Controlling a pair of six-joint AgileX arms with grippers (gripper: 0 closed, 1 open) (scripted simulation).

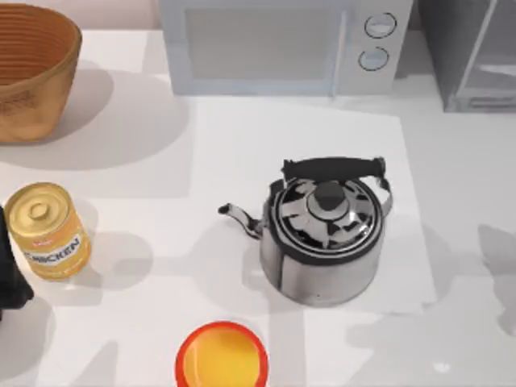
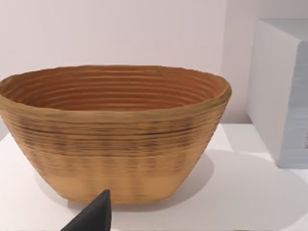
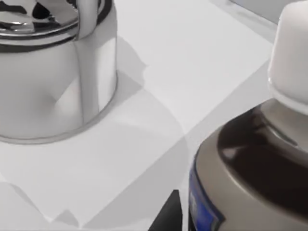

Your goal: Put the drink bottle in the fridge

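The drink bottle (image 3: 250, 168) stands very close in the right wrist view. It has a dark reddish-brown body, a white cap and a blue label. A dark part of my right gripper (image 3: 167, 215) shows right beside it, and whether the gripper holds the bottle is unclear. The fridge (image 1: 476, 56), a grey cabinet with a glassy door panel, stands at the table's far right corner. In the left wrist view a dark part of my left gripper (image 2: 94, 216) points at a woven basket (image 2: 115, 134).
A steel kettle (image 1: 326, 234) with a black handle stands mid-table. The microwave (image 1: 282, 44) sits at the back and the basket (image 1: 32, 72) at the far left. A yellow CHICKEN can (image 1: 48, 230), a black shape (image 1: 10, 270) and an orange bowl (image 1: 222, 356) are nearer.
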